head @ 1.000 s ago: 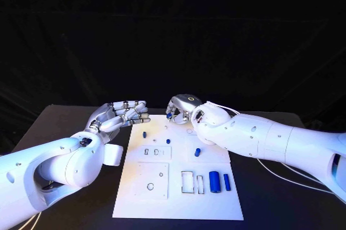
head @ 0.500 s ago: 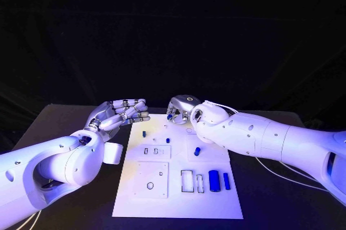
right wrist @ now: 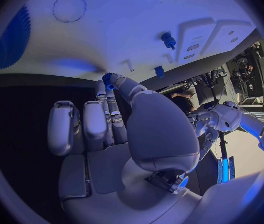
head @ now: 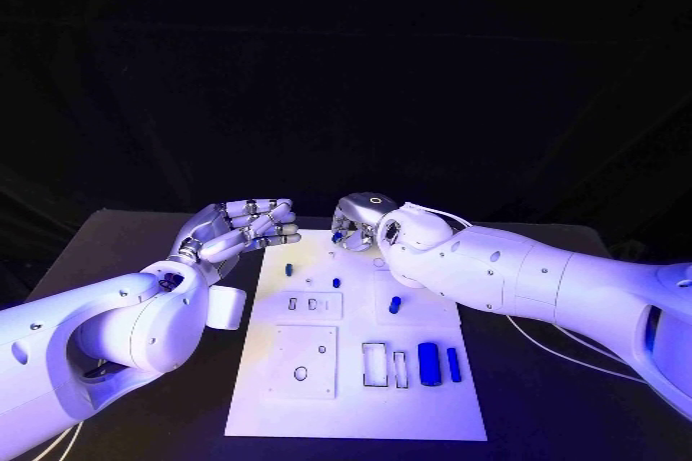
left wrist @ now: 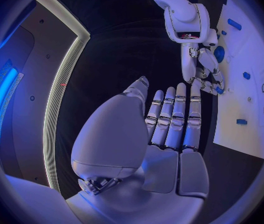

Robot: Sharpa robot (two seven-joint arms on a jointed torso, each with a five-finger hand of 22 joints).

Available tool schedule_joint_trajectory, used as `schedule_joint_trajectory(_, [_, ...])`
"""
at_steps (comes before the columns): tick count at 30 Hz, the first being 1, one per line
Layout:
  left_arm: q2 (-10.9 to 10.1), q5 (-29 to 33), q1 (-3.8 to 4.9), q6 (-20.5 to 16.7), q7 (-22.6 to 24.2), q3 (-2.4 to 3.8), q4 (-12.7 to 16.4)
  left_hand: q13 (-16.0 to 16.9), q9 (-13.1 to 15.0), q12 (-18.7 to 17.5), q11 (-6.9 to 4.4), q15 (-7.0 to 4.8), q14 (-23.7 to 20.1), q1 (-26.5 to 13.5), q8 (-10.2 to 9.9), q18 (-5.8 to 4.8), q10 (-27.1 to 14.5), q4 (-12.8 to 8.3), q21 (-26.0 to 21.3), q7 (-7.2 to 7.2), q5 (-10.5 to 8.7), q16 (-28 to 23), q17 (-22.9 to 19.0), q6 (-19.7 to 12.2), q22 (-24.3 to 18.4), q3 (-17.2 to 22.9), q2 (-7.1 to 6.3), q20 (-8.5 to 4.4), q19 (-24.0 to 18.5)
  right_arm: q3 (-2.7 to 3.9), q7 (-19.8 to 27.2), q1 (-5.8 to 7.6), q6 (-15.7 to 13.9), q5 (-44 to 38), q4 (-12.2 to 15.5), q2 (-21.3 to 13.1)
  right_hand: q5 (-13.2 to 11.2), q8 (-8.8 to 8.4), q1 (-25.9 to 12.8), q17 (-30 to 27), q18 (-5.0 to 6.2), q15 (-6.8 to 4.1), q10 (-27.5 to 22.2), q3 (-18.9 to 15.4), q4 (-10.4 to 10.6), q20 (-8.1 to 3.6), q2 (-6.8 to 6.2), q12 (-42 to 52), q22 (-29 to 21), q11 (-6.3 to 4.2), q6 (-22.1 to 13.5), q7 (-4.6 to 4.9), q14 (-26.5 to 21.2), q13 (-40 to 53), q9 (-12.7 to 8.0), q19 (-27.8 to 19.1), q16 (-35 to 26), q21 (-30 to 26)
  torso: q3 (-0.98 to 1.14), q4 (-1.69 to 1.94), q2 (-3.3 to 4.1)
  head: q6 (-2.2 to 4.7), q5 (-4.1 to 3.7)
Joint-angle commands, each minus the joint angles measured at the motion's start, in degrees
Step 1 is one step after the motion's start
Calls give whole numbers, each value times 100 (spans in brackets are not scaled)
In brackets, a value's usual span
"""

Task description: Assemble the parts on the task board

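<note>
Little has moved since 1 second ago: your right hand [head: 361, 224] has only edged slightly at the far edge of the task board [head: 361, 401], likely poised for insertion; it pinches a small blue part [right wrist: 109, 79] at its fingertips; your left hand [head: 238, 231] hovers alongside, fingers loosely extended, holding nothing; 2 blue cylinders [head: 430, 363] lie near the board's front.

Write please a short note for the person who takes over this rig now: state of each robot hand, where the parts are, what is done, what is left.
Left robot hand: open, holds nothing, at the task board's far left corner.
Right robot hand: pinches a small blue gear over the board's far edge.
Done: nothing that shows yet; small blue parts are still loose in the far part of the board.
Left: blue cylinder and blue bar lie loose beside empty slots.
</note>
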Motion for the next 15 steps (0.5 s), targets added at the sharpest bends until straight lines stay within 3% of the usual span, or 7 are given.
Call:
schedule_joint_trajectory(1, [19, -24, 13, 117, 23, 6, 5, -5, -5, -31, 8, 19, 32, 40, -19, 72, -19, -24, 30, 30, -28, -17, 9, -22, -5, -4, -9, 13, 45, -5, -28, -9, 134, -67, -35, 41, -44, -45, -42, -40, -32, 15, -119, 21, 44, 19, -44, -89, -47, 54, -57, 41, 31, -30, -1, -78, -18, -59, 0, 6, 1, 9, -5])
schedule_joint_trajectory(9, [23, -24, 19, 128, 2, 6, -2, -6, -5, -35, 9, 20, 30, 38, -22, 71, -22, -23, 29, 32, -28, -21, 9, -24, -6, -5, -10, 13, 45, -11, -64, -26, 98, -56, -125, 92, -170, -287, -134, -525, 81, 182, -671, 51, 115, 159, -237, -380, -546, 255, -537, 238, -140, -168, -95, -474, -288, -415, 1, 11, 6, 12, 4])
schedule_joint_trajectory(15, [9, -24, 23, 126, -9, 6, -14, -7, -6, -38, 11, 22, 28, 34, -24, 70, -26, -21, 28, 34, -29, -24, 9, -27, -8, -8, -12, 13, 44, -11, -114, -24, -46, -99, 141, -99, -163, -278, -137, -664, 118, 209, -802, -14, 122, 199, -309, -398, -687, 288, -653, 254, -191, -185, -115, -587, -363, -530, 0, -14, -7, 17, 20])
